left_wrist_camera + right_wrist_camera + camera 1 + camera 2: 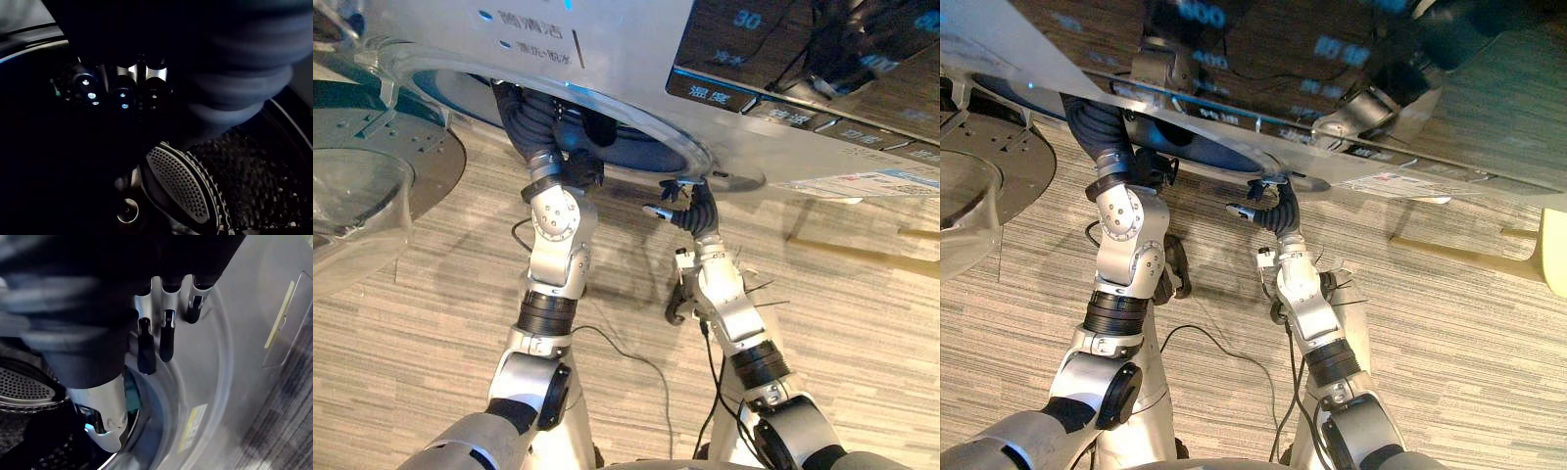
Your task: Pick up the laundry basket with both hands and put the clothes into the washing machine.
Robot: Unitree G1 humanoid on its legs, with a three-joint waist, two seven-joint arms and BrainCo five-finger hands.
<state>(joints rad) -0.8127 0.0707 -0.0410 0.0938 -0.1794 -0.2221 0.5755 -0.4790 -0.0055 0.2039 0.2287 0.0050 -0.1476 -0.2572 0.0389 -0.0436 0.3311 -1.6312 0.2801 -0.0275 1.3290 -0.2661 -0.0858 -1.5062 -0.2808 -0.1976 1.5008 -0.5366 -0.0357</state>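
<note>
Nearest you, both arms stretch over the grey striped carpet floor towards the silver front-loading washing machine. Its round glass door hangs open at the machine's left side.

Your right hand hovers just outside the right edge of the machine's round opening. Its fingers are straight, side by side, and hold nothing.

Your left hand is deeper, past the rim and inside the perforated steel drum, close to a dotted drum paddle. In that darkness its fingers are closed, but I cannot tell whether they hold anything.

The clothes, if loaded, would lie in the drum, but it is too dark to make them out.

By my reading, you are at the loading end of the task. Carrying the laundry basket appears done. What is left is to confirm the load sits inside and bring the left arm clear of the opening.
</note>
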